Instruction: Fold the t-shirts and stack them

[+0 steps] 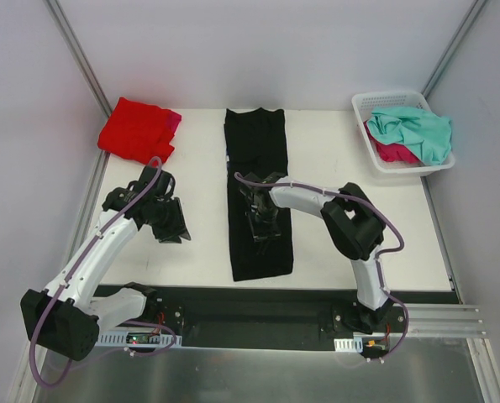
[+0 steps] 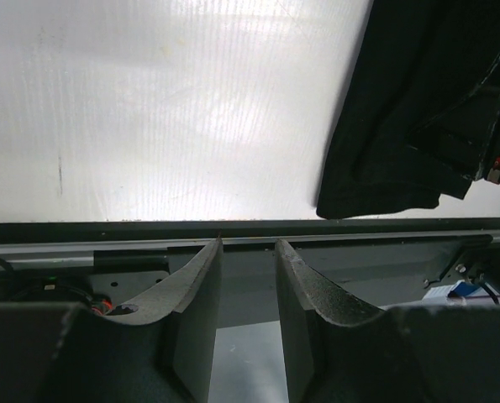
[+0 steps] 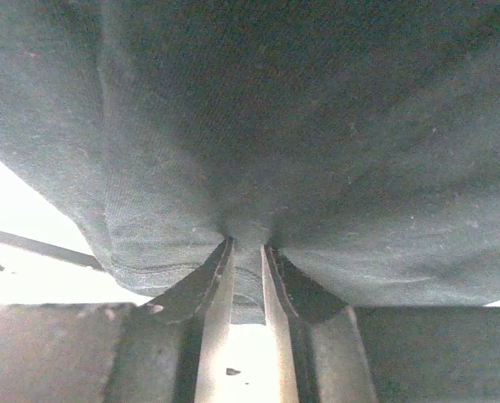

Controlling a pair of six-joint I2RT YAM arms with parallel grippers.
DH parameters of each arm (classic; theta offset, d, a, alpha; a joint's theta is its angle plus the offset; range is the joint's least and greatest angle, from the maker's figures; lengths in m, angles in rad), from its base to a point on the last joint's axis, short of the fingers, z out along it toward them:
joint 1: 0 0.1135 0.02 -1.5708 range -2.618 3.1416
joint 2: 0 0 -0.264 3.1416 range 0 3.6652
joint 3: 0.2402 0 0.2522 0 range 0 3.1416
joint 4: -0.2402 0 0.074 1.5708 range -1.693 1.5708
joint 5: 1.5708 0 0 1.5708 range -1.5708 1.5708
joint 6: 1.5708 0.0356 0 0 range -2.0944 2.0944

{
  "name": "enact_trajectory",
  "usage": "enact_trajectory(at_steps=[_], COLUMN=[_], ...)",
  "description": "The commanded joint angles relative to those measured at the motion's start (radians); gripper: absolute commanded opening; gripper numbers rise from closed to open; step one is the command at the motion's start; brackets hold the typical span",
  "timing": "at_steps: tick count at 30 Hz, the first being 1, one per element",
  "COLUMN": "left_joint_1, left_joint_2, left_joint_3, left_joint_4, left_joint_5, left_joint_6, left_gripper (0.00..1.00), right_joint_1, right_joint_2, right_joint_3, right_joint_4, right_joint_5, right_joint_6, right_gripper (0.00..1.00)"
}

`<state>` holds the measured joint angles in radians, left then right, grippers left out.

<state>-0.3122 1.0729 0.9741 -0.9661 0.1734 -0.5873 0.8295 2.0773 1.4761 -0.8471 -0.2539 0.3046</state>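
Nearest us, in the right wrist view, the right gripper (image 3: pixel 247 260) has its two fingers slightly apart, down on the black t-shirt (image 3: pixel 275 126), whose dark weave fills most of that picture. From above, we see this shirt folded into a long strip that runs from near to far down the middle of the white table (image 1: pixel 199 248), with the right gripper over its near half. The left gripper (image 1: pixel 171 223) hangs to the left of the strip, not touching it, its jaws apart and holding nothing. At the far left corner lies a folded red t-shirt (image 1: pixel 132 130). At the far right, a white lattice basket (image 1: pixel 382 102) holds a crumpled teal t-shirt (image 1: pixel 418 130) over a magenta-pink one (image 1: pixel 392 154).
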Motion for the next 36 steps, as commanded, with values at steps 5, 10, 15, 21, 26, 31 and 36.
enact_trajectory(at_steps=[5, 10, 15, 21, 26, 31, 36], left_joint_1=[0.004, -0.06, -0.227, -0.387, -0.446, -0.452, -0.452], left_joint_2=[-0.031, -0.031, 0.039, 0.142, 0.182, 0.17, 0.157], left_joint_3=[-0.115, -0.156, -0.158, -0.183, -0.212, -0.255, -0.264], left_joint_4=[0.078, 0.128, 0.2, 0.336, 0.379, 0.425, 0.435], left_joint_5=[0.129, 0.123, 0.113, 0.117, 0.114, 0.133, 0.123], left_joint_6=[-0.039, -0.081, -0.175, -0.288, -0.319, -0.356, -0.373], left_gripper=[0.3, 0.3, 0.3, 0.29, 0.29, 0.29, 0.29], right_joint_1=[0.02, 0.077, 0.167, 0.312, 0.359, 0.442, 0.664], right_joint_2=[-0.242, -0.397, -0.491, -0.569, -0.606, -0.592, -0.6], right_joint_3=[-0.106, -0.177, -0.239, -0.367, -0.481, -0.373, -0.197], right_joint_4=[-0.049, -0.119, -0.164, -0.133, -0.121, -0.356, -0.759], right_joint_5=[0.248, 0.41, 0.488, 0.602, 0.683, 1.02, 1.41], right_joint_6=[-0.039, -0.018, 0.036, 0.108, 0.148, 0.272, 0.543], right_gripper=[0.28, 0.31, 0.32, 0.32, 0.32, 0.33, 0.33])
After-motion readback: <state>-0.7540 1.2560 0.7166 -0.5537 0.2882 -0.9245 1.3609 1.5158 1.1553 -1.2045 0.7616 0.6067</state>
